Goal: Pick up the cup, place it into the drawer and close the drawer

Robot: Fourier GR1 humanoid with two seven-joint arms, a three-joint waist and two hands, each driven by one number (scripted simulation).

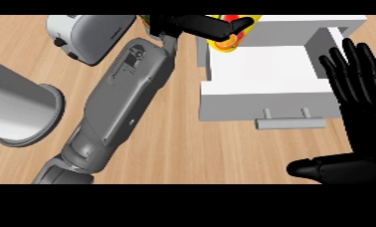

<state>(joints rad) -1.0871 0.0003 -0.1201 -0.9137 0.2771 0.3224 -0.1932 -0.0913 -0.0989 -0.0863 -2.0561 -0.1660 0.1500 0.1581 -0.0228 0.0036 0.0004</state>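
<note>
My right hand (352,121) rests flat, fingers straight, beside the open drawer (264,69) (handle nearest me); farther, my left hand (209,26) curls round the cup (225,43), held above the drawer's far left corner

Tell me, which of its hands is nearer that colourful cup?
Left. The left hand has its fingers curled round the cup at the open drawer's back-left corner. The right hand rests open beside the drawer's right side.
</note>
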